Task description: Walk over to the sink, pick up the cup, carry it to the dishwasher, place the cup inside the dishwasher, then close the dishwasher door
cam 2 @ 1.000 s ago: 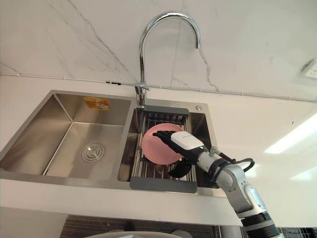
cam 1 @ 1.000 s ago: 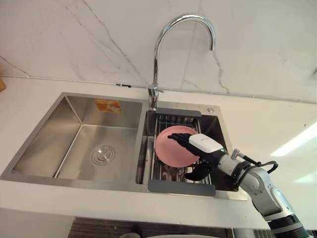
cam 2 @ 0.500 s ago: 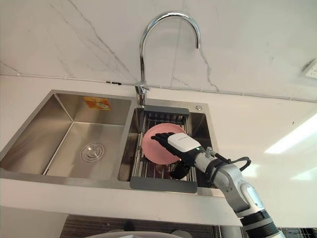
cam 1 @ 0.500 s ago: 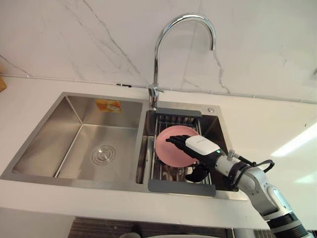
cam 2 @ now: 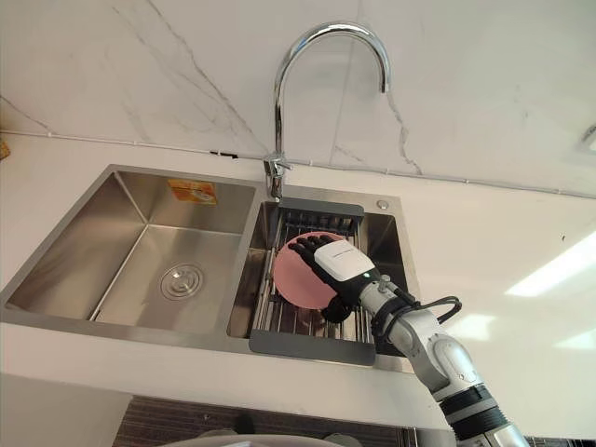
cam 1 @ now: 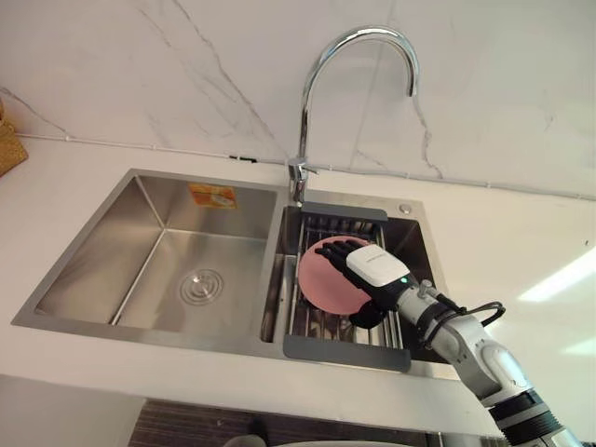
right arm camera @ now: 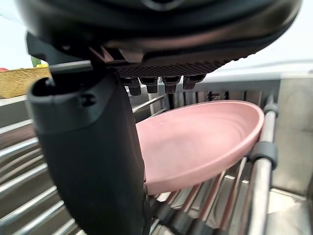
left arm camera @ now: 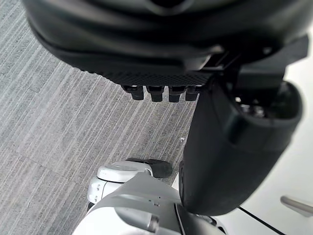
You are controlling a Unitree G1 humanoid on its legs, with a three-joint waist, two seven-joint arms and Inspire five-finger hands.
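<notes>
I am at the sink (cam 1: pixel 140 242), right hand (cam 1: pixel 374 270) spread wide over the pink dish (cam 1: pixel 317 279) in the rack (cam 1: pixel 321 326) right of centre, nothing gripped, left hand (left arm camera: pixel 234 147) relaxed and empty; lifting, carrying and the dishwasher remain.

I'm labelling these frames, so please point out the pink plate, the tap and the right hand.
pink plate (cam 1: pixel 317 277): left eye view, its bare left part.
tap (cam 1: pixel 301 140): left eye view, its upright neck.
right hand (cam 1: pixel 374 265): left eye view, its white back.

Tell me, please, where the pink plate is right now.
In the eye views, the pink plate sits on the wire rack in the sink's right basin, near the faucet, under the right hand.
</notes>
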